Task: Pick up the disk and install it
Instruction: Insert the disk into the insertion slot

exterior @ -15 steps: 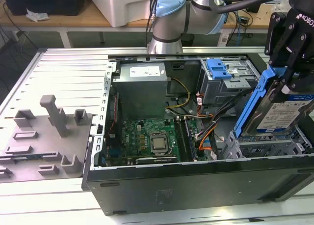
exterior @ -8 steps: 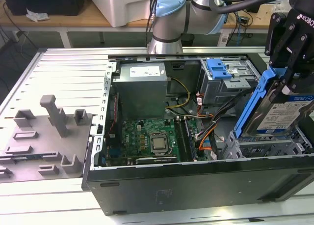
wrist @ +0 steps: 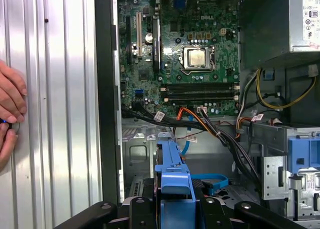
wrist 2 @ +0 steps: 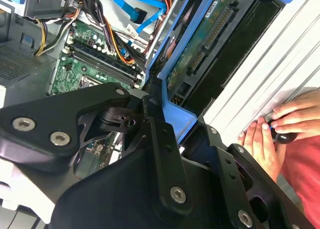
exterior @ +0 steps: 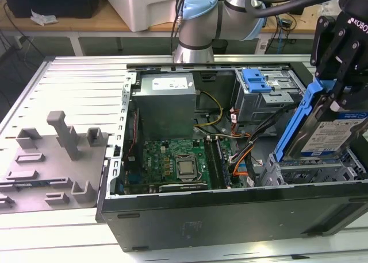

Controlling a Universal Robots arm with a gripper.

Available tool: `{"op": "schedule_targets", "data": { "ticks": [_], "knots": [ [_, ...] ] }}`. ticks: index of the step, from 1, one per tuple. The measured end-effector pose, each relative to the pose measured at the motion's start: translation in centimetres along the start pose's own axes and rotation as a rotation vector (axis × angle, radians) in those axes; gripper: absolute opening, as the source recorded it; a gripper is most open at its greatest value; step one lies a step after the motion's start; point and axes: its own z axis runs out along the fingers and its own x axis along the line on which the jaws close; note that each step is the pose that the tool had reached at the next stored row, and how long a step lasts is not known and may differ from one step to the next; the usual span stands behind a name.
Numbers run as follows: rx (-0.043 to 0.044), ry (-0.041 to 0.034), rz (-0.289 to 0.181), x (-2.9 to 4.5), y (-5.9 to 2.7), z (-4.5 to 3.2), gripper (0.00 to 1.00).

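Note:
The disk (exterior: 332,131), a silver drive with a white-and-blue label in a blue carrier bracket, hangs tilted on edge over the open computer case (exterior: 230,217), at the exterior view's right. My gripper (exterior: 334,91) is shut on the top of the carrier. The disk's lower edge sits just above a grey metal bay (exterior: 305,174) in the case. In the second wrist view the disk (wrist 2: 200,44) shows its green circuit side beyond the black gripper (wrist 2: 167,116) links. In the first wrist view the blue carrier (wrist: 172,171) stands between my fingers (wrist: 137,209).
Inside the case lie a green motherboard (exterior: 172,162), a grey power supply (exterior: 164,102), cable bundles (exterior: 241,151) and a grey drive cage with a blue tab (exterior: 256,79). A grey fixture block (exterior: 63,154) sits at the exterior view's left. A person's hand (wrist 2: 270,134) rests on the ribbed table beside the case.

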Motion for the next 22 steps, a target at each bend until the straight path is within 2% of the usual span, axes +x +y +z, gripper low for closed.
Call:
{"op": "schedule_targets", "data": {
  "ticks": [22],
  "knots": [
    [0.0,0.0,0.0,0.02,0.02,0.9,0.37]
  ]
}}
